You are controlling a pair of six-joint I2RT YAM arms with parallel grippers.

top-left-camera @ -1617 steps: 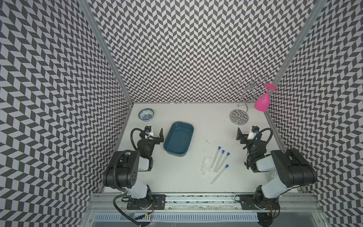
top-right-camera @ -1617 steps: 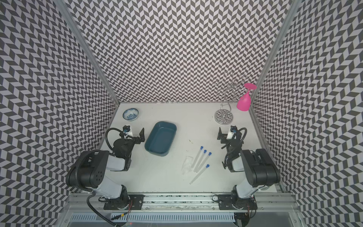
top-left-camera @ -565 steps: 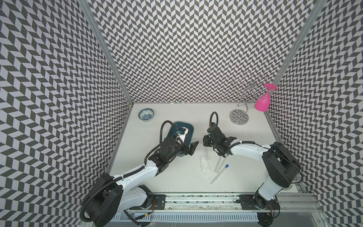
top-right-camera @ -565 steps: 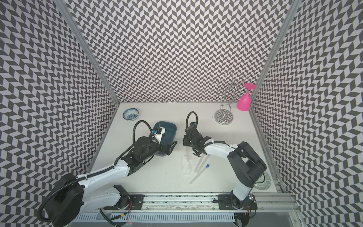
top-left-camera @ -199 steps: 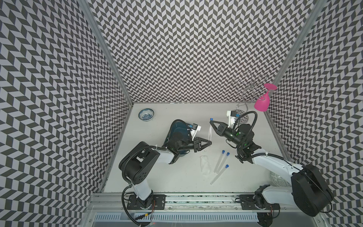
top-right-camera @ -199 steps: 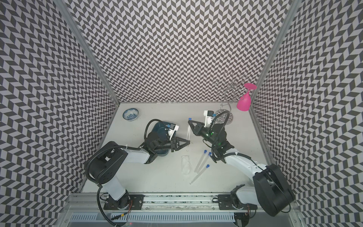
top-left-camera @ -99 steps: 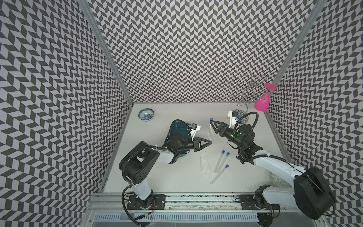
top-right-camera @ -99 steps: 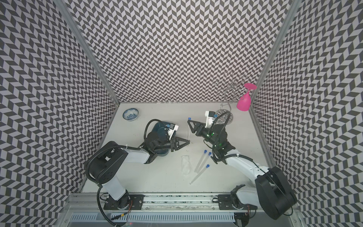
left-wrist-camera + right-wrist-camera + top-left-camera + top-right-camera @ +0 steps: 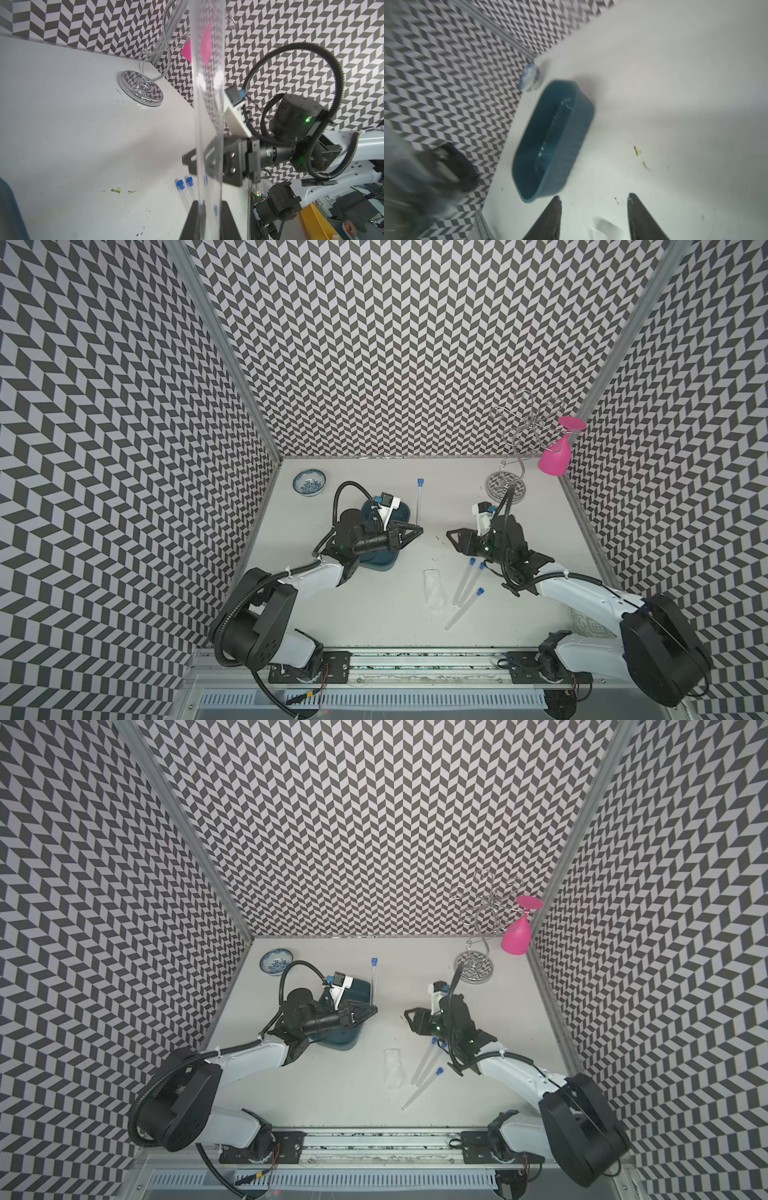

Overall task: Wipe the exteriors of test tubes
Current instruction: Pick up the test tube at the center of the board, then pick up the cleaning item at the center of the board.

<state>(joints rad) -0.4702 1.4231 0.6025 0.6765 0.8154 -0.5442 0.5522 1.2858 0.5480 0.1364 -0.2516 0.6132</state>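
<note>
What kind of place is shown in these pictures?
Probably a robot test booth, not a real lab: chevron walls close in three sides, two arms sit on a front rail, and the props are mixed: tubes, a bowl, a pink glass.

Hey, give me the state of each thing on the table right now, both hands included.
Left hand: shut on held test tube.
Right hand: open, empty.
Three other test tubes: lying flat, capped.
Wipe: crumpled, lying beside them.
Blue tub: upright, looks empty.
Pink glass: hanging upside down on rack.
</note>
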